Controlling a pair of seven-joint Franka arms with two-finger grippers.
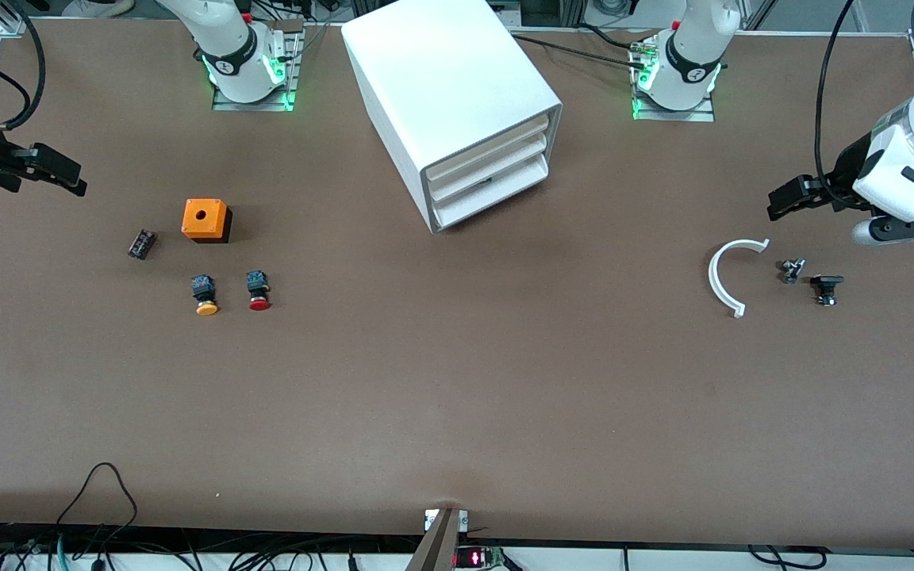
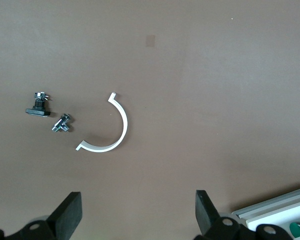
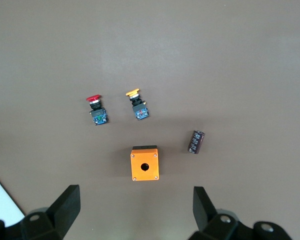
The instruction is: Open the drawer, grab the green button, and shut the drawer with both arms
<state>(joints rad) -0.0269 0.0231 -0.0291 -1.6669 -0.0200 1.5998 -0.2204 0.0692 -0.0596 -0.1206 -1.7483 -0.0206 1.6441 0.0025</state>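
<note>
Holding the green button, the bottommost white plastic tray drawer (image 1: 491, 200) sits shut; left gripper (image 2: 137, 212) and right gripper (image 3: 135, 210) hang wide open, empty.

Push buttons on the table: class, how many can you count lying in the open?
2: the yellow-orange-capped button and the red-capped button lie side by side, nearer the front camera than the orange box. One more is partly in view inside the cabinet.

The cabinet (image 2: 275, 210) is cut off at the left wrist view's corner. The drawers' (image 1: 497, 186) insides are hidden in the front view.
</note>
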